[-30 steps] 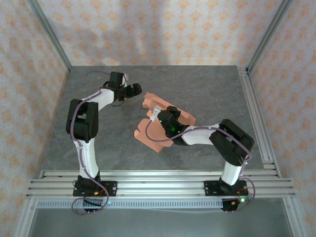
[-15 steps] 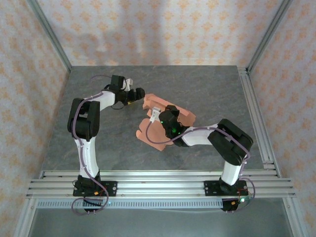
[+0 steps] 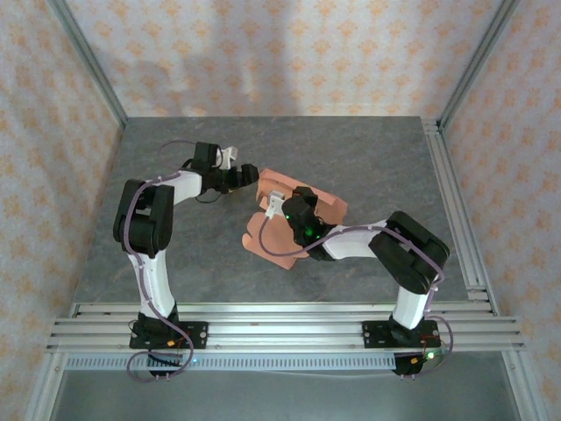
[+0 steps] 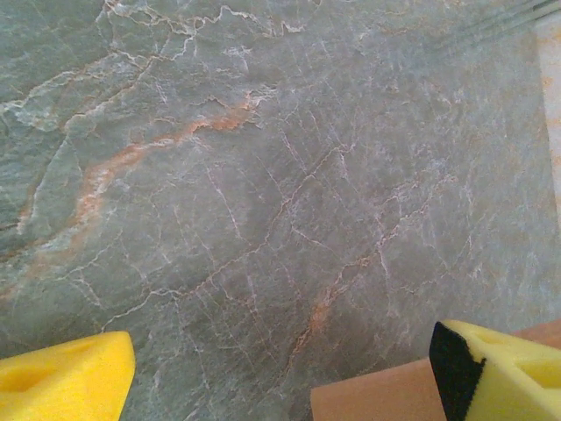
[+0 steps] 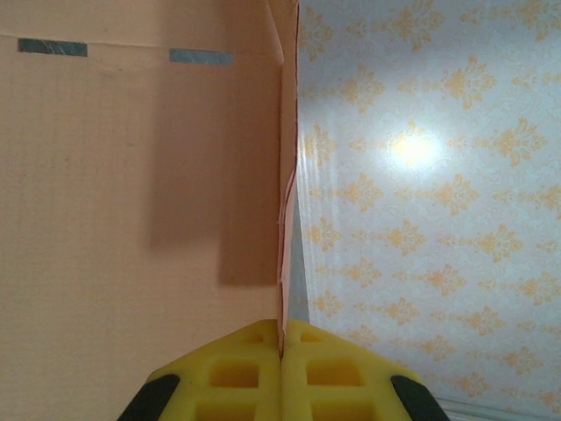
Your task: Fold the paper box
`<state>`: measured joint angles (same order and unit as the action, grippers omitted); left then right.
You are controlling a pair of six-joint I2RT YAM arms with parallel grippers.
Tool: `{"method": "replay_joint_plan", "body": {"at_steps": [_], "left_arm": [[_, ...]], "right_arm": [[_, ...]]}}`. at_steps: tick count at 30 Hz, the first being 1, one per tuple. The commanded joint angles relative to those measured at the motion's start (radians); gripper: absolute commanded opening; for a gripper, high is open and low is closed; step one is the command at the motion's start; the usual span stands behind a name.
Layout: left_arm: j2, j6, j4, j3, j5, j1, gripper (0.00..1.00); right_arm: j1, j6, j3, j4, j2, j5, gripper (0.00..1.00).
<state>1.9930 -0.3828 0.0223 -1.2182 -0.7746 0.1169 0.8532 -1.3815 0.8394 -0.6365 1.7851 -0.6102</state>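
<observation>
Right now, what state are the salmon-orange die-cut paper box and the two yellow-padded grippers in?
Salmon-orange paper box, partly folded on the grey marbled table, not yet closed up.
Left gripper, open, empty, at the box's edge.
Right gripper, shut on a thin panel of the box.

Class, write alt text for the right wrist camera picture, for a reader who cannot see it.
The right gripper, yellow-padded and shut, pinches a thin edge of the salmon-orange paper box at the bottom of the picture. The box's flat panel spreads over the left half; cream wallpaper with an orange pattern lies to the right.
</observation>
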Motion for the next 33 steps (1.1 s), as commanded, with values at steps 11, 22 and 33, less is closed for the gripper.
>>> {"method": "replay_joint_plan", "body": {"at_steps": [11,22,33], "left_arm": [[-0.113,-0.007,0.146,0.137,0.0,0.01,0.89],[-0.279,-0.058,0.284,0.301,0.209,-0.003,0.91],[-0.384,0.032,-0.138,0.115,0.308,0.125,0.6]], "right_arm": [[0.004,-0.039,0.009,-0.062,0.047,-0.023,0.01],[-0.002,0.115,0.01,0.092,-0.007,0.021,0.02],[-0.002,0.124,0.008,0.059,0.012,0.031,0.03]]}}
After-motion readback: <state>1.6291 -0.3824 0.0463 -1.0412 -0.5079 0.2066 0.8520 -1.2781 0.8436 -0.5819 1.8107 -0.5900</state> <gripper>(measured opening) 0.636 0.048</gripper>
